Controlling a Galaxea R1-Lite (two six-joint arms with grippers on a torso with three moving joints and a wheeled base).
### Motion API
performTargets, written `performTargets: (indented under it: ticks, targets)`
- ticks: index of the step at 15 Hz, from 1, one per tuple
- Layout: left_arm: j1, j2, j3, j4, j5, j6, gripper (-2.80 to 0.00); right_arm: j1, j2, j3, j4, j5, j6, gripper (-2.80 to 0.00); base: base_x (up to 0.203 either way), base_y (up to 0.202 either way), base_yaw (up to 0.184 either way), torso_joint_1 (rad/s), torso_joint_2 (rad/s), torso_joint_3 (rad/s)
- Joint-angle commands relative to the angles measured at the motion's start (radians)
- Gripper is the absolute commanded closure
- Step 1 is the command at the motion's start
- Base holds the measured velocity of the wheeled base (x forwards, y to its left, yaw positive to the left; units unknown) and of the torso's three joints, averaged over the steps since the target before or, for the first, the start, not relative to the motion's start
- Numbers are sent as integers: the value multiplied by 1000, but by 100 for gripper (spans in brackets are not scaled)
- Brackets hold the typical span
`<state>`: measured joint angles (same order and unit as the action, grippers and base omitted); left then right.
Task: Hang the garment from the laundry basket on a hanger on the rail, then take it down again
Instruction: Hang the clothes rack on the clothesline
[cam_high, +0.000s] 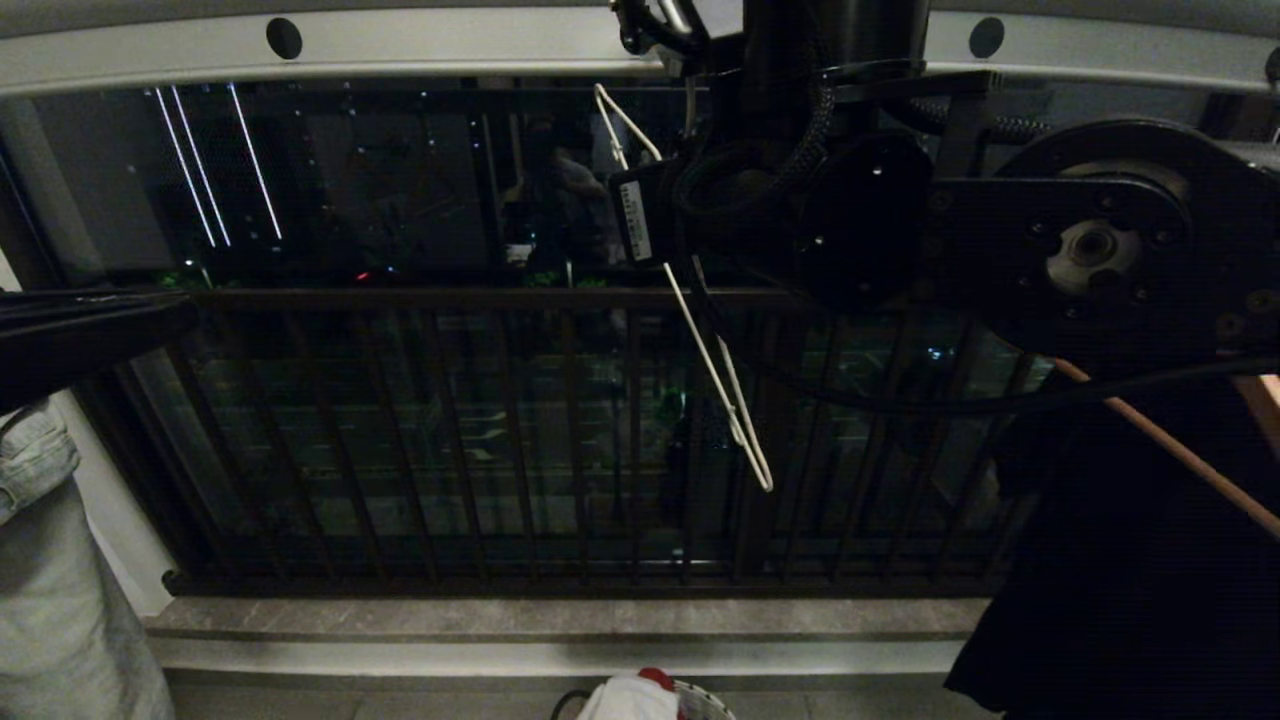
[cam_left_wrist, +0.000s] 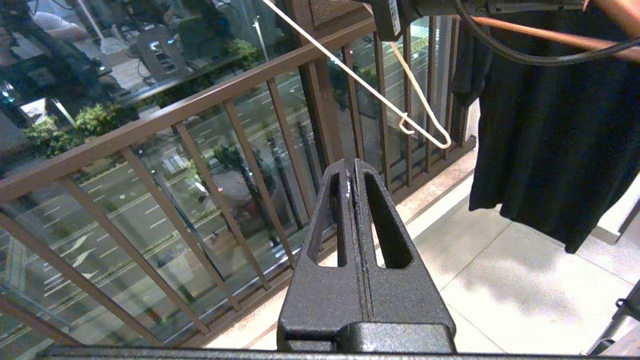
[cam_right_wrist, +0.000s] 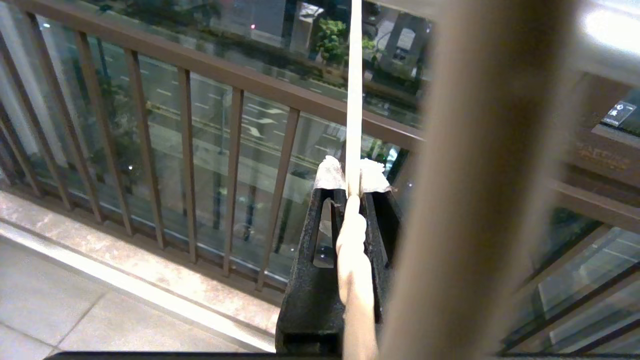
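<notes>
On a night-time balcony, the robot's right arm fills the near upper right of the head view, its black round joint housings matte and bolted, a black cable looping beneath. Its right gripper (cam_right_wrist: 352, 187) is clamped on the hanger (cam_high: 705, 350), a thin white wire frame; in the right wrist view the wire runs straight between the textured black fingers, whose tips are wrapped in pale tape, with the twisted neck lying nearer the wrist. The hanger is bare and hangs slanted below the rail (cam_high: 450, 50), a long pale grey metal bar with round black holes that crosses the top of the head view.

The left gripper (cam_left_wrist: 351, 167) hovers empty below the rail and to the hanger's left, its two black, grainy, triangular cut-out fingers pressed together.

Low at the head view's bottom edge, far below the rail, the rim of the woven white laundry basket (cam_high: 705, 700) shows, with the white garment (cam_high: 625, 700) heaped in it beside a scrap of red cloth (cam_high: 657, 679). A dark garment (cam_left_wrist: 555, 130) drapes from a brown wooden hanger (cam_left_wrist: 530, 34) to the right of the wire hanger.

Beyond the rail stands the dark balcony railing (cam_high: 500, 300) of vertical bars on a stone sill, with glass and a lit street behind it.
</notes>
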<state>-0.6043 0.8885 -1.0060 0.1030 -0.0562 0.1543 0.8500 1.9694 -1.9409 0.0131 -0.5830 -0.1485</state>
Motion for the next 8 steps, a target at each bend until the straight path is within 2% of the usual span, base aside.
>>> performTargets:
  ticks: [1,8]
  targets:
    - [0,1,0,1,-1,1,0,1,6,-4,0,-3,-11,0,0,0,0,0,0,0]
    - [0,1,1,1,-2,2,0,-1,11,-9,-5,-3,-46,0,0,0,0,0,0,0]
